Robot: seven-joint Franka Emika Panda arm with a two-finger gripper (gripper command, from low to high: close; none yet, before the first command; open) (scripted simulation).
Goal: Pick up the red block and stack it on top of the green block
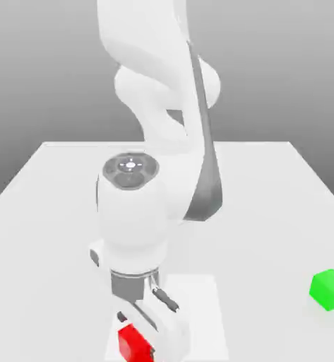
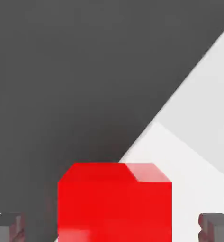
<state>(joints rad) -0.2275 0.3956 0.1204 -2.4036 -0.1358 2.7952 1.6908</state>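
Sitting between the open jaws [image 2: 112,228], the red block [image 2: 114,205] touches neither.

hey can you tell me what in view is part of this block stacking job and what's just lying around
Part of the job:
- red block, between the gripper's fingers
- green block, on the table, toward the exterior view's right
- gripper, at the red block

Just there:
- table
- pale square patch on it
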